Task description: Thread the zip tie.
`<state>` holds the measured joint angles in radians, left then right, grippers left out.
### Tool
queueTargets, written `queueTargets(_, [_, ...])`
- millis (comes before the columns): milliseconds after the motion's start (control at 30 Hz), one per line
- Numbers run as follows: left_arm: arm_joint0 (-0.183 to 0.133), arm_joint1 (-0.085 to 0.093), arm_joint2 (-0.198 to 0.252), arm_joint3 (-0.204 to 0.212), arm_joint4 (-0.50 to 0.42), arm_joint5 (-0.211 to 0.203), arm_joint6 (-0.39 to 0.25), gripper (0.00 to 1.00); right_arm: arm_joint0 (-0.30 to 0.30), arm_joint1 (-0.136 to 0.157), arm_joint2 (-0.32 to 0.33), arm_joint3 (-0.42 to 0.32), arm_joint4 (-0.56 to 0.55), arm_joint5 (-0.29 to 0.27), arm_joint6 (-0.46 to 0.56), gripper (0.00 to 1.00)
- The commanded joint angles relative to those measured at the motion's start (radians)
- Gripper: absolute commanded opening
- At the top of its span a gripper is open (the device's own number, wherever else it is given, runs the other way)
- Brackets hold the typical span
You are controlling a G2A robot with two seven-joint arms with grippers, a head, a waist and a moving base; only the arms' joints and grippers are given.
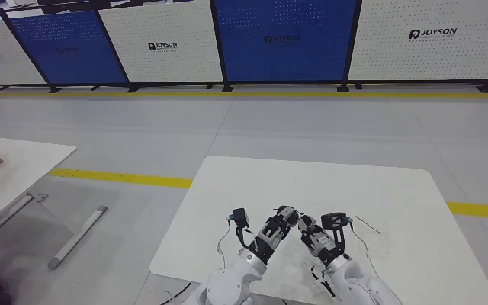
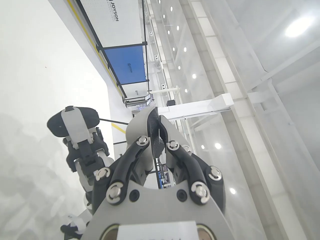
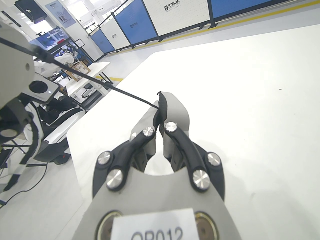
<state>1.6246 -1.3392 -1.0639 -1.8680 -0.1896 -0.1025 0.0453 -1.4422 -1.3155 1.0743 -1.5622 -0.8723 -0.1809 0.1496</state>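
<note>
the zip tie [image 3: 100,81] is off the table, stretched as a thin black strap between the two grippers, over the near middle of the white table [image 1: 320,183]. the right gripper [image 3: 159,102] has its jaws closed on one end, and the strap leaves right at the fingertips. the left gripper [image 2: 158,116] has its pads pressed together too. the strap runs in behind one finger there, so we judge it pinched, though the contact itself is hidden. a thicker spot shows along the strap toward the left arm. we take it for the head, but cannot tell whether the tail has passed through it.

we expect the tie to be light, springy and slick, easy to aim over a short length and whippy over a long one. so we would hold close to the tip and close to the head. the grippers sit near the table's near edge, and open room lies far and to the right.
</note>
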Motion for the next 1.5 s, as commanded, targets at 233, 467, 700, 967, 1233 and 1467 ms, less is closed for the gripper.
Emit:
queueTargets(233, [-0.014,-0.003,-0.002,0.015,-0.029,0.05,0.045,0.0,-0.005,0.002,0.014,-0.005,0.048,-0.051,-0.023,1.0])
queueTargets(467, [-0.049,-0.011,-0.01,0.056,-0.083,0.083,0.094,0.0,-0.088,0.015,0.104,-0.055,0.123,-0.122,-0.144,1.0])
queueTargets(700, [-0.069,-0.015,-0.029,0.104,-0.12,0.087,0.122,0.0,-0.191,0.033,0.191,-0.131,0.22,-0.159,-0.259,1.0])
queueTargets(967, [-0.084,-0.015,-0.006,0.157,-0.045,0.127,0.121,0.0,-0.226,0.042,0.216,-0.156,0.332,-0.159,-0.334,1.0])
queueTargets(1233, [-0.084,-0.015,-0.006,0.157,-0.045,0.127,0.121,0.0,-0.226,0.042,0.216,-0.156,0.332,-0.159,-0.334,1.0])
queueTargets(1467, [-0.083,-0.02,-0.028,0.165,-0.098,0.105,0.162,0.0,-0.241,0.046,0.258,-0.173,0.415,-0.159,-0.323,1.0])
